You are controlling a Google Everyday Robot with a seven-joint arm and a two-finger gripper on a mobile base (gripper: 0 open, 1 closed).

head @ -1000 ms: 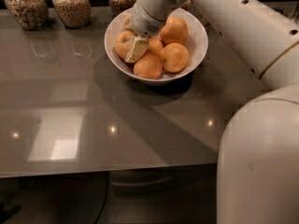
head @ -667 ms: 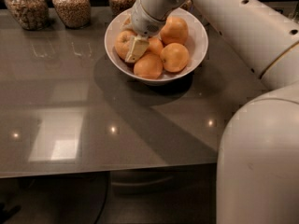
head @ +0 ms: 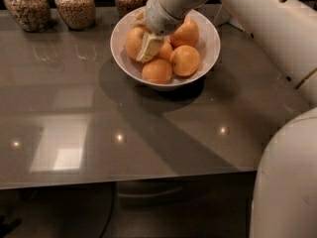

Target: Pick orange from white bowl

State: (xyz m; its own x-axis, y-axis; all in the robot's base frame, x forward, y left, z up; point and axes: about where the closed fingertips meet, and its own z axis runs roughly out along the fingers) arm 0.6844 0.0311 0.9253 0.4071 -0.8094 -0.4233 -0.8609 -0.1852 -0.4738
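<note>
Orange: the left orange [head: 132, 42] lies in the white bowl [head: 210, 46], against its left wall; four more oranges [head: 185, 60] show beside it, piled close and touching
Gripper: the gripper [head: 147, 46] is down inside the bowl, on the right side of the left orange, between it and the middle fruit; it is closed on the orange
Change: slight; compared with a second ago, the gripper has closed and risen a little, and the arm [head: 247, 14] has shifted; the oranges keep roughly the same place; nothing is lifted out yet
Meaning: I judge that the grasp is made and the lift has just begun; the picking itself is not yet done, since the orange is in the bowl
Surface: a dark grey glossy tabletop [head: 99, 133]; it mirrors small points of light and a pale square patch; the bowl stands toward the far edge and throws a shadow to the front
Behind: three glass jars [head: 75, 6] of grain stand in a row along the far edge, left of the bowl; the nearest is just beside its rim
Room: dim; the robot's white body [head: 287, 182] fills the lower right corner; under the table only dark floor shows
</note>
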